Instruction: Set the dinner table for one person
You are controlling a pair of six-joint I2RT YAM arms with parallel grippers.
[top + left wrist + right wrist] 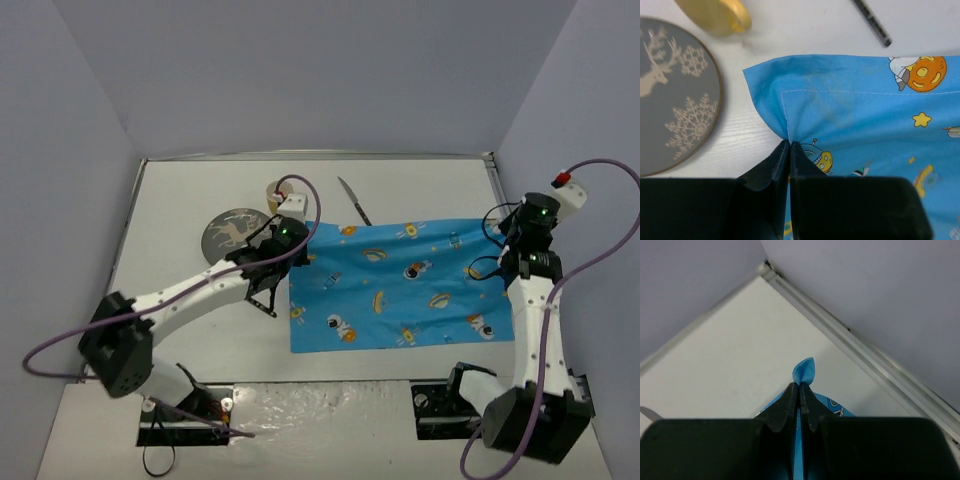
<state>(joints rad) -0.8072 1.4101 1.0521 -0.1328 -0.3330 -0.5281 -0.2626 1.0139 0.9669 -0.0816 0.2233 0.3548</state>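
Note:
The dinner table [190, 190] is a white top with a thin metal rim. A blue cartoon-print placemat [400, 285] is held up over its middle and right. My left gripper [298, 246] is shut on the mat's left edge near the far-left corner, and the cloth [840, 110] bunches at the closed tips [789, 143]. At the mat's far-right corner, my right gripper [498, 240] is shut on the cloth. A small blue tip of the placemat [804, 371] pokes out past its closed fingers [799, 386].
A grey round plate [238, 232] [670, 100] with a deer and snowflakes lies just left of the mat. A yellow cup [276, 192] [720, 15] stands behind it. A knife [353, 200] [871, 22] lies beyond the mat's far edge. Table rim [840, 325] and walls are close.

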